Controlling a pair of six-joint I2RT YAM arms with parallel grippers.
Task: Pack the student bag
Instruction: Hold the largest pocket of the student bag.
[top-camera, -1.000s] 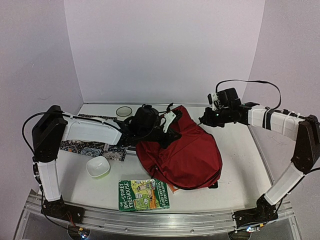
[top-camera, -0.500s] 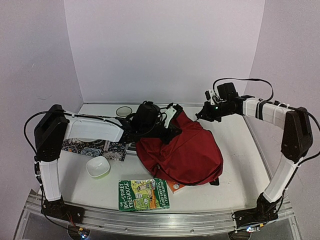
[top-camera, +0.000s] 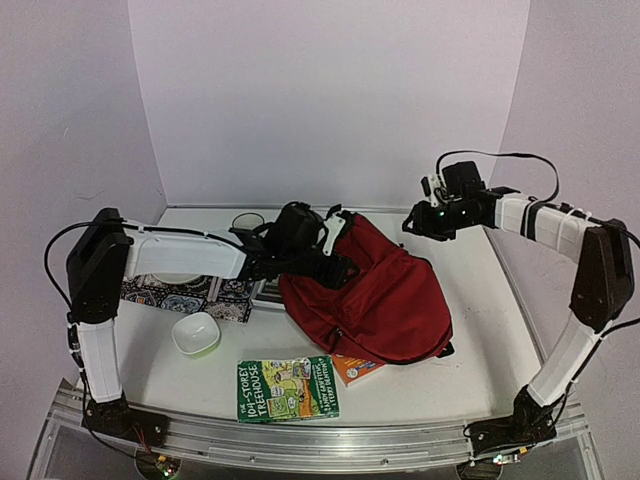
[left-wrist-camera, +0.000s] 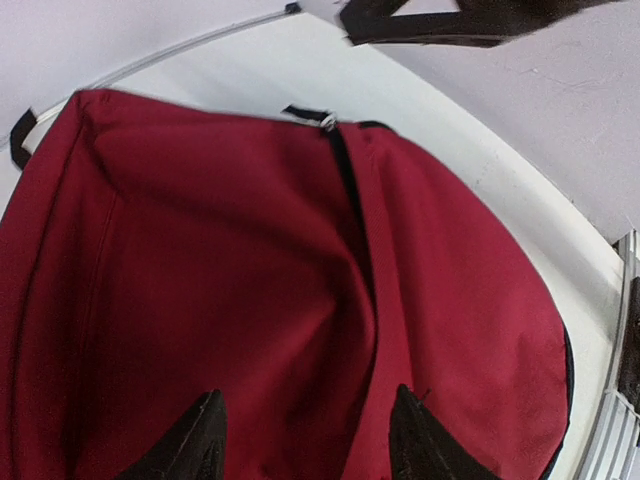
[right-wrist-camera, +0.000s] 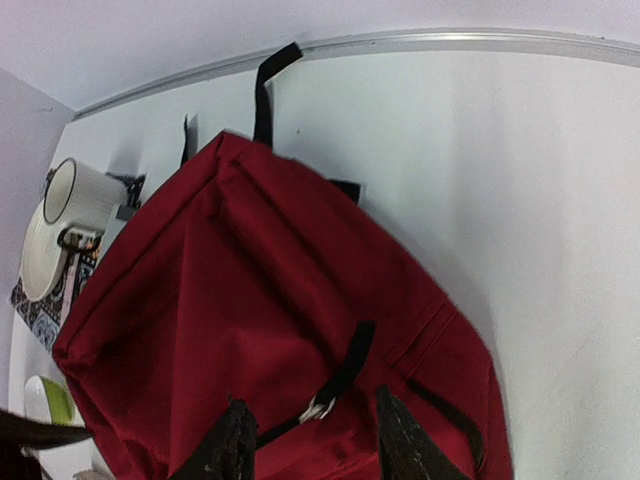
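Note:
The student bag (top-camera: 375, 300), dark red with black straps, lies slumped on the white table. My left gripper (top-camera: 338, 266) hovers at its upper left edge. In the left wrist view this gripper (left-wrist-camera: 310, 435) is open above loose red fabric (left-wrist-camera: 240, 260), and the zipper pull (left-wrist-camera: 327, 121) shows farther off. My right gripper (top-camera: 412, 222) hangs above the bag's far right corner. In the right wrist view it (right-wrist-camera: 315, 440) is open, with a black pull strap (right-wrist-camera: 345, 370) and its metal ring lying ungripped on the bag (right-wrist-camera: 230, 300) between the fingers.
A green Treehouse book (top-camera: 288, 388) lies at the front, and an orange book (top-camera: 355, 367) pokes out from under the bag. A white-and-green bowl (top-camera: 196, 333) and a patterned cloth (top-camera: 180, 297) sit left. A mug (top-camera: 247, 222) stands at the back.
Both grippers have opened and let go of the bag's fabric. The bag has sagged lower and spread a little to the right. The right gripper has shifted slightly right.

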